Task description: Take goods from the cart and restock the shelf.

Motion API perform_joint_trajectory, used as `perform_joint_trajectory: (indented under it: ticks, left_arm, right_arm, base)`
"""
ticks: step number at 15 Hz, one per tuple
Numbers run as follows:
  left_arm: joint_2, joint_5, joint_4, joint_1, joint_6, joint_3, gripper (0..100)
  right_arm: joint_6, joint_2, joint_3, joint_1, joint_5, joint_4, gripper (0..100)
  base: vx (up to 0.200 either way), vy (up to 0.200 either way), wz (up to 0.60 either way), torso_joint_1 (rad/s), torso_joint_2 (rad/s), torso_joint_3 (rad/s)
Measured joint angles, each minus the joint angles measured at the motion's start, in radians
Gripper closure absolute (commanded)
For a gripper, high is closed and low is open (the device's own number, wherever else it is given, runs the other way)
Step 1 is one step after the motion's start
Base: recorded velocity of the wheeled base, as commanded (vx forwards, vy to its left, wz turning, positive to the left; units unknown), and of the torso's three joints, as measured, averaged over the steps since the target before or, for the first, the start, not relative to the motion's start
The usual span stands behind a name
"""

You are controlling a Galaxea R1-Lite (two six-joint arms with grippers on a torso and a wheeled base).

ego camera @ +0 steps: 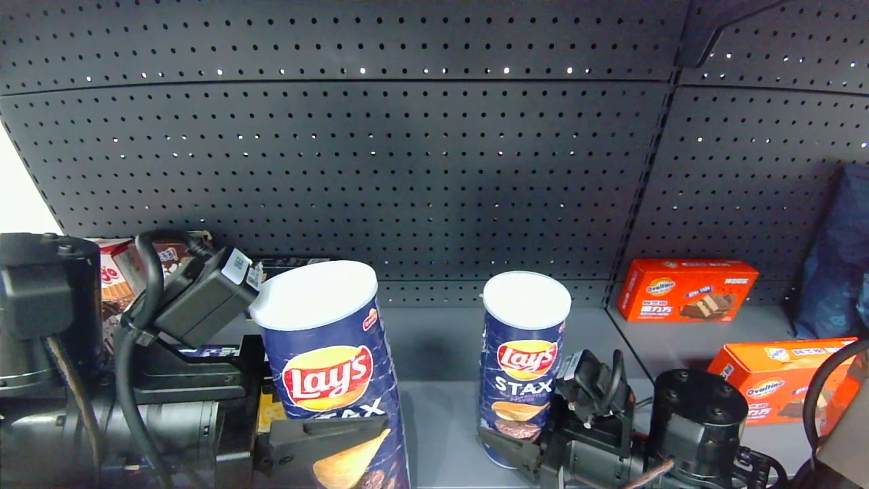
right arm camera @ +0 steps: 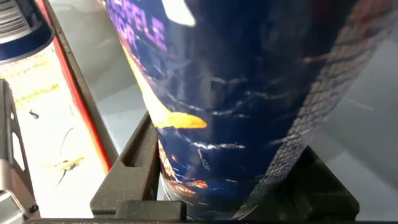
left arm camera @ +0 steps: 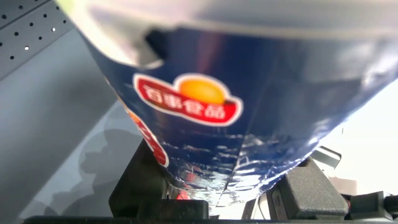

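My left jaws were pinched on the lower body of a tall dark-blue cardboard crisp can with a white plastic lid (ego camera: 326, 353), one finger on each side. The can leaned off upright, its lid tipped toward my left, in front of the dark perforated back panel (ego camera: 407, 170) and over the grey metal shelf (ego camera: 441, 353). My right jaws gripped a second can of the same kind (ego camera: 524, 353) low on its wall. That one stood upright, well to the right of the first. I could not tell whether its base already bore on the shelf.

To place these well, I judged that the leaning can had to be squared up first, then lowered until its base sat flat. Only after that should the left jaws let go. The cans also wanted a gap between them, and the right one room from the orange cardboard boxes (ego camera: 689, 288) farther right.

Both arms lay low at the shelf's front edge, wrists roughly level, fingers reaching forward around the cans.
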Motion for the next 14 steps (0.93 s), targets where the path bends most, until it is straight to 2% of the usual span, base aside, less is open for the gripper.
perform_joint_trajectory:
  ticks: [3,4,9,14]
  left_arm:
    - [0.0,0.0,0.0,0.001,0.0,0.002,100]
    - [0.0,0.0,0.0,0.001,0.0,0.002,100]
    - [0.0,-0.002,0.0,0.0,0.0,0.006,100]
    - [-0.001,-0.001,0.001,0.0,0.0,0.006,100]
  right_arm:
    - [-0.001,0.019,-0.019,0.0,-0.001,-0.002,100]
    - [-0.001,0.023,-0.02,0.0,-0.001,-0.003,0]
    - [-0.005,0.022,-0.007,-0.007,-0.037,-0.004,0]
    - [-0.007,-0.077,0.063,-0.039,-0.033,-0.023,0]
  base:
    - [0.0,0.0,0.0,0.0,0.0,0.0]
    - [0.0,0.0,0.0,0.0,0.0,0.0]
    - [0.0,0.0,0.0,0.0,0.0,0.0]
    - [0.0,0.0,0.0,0.0,0.0,0.0]
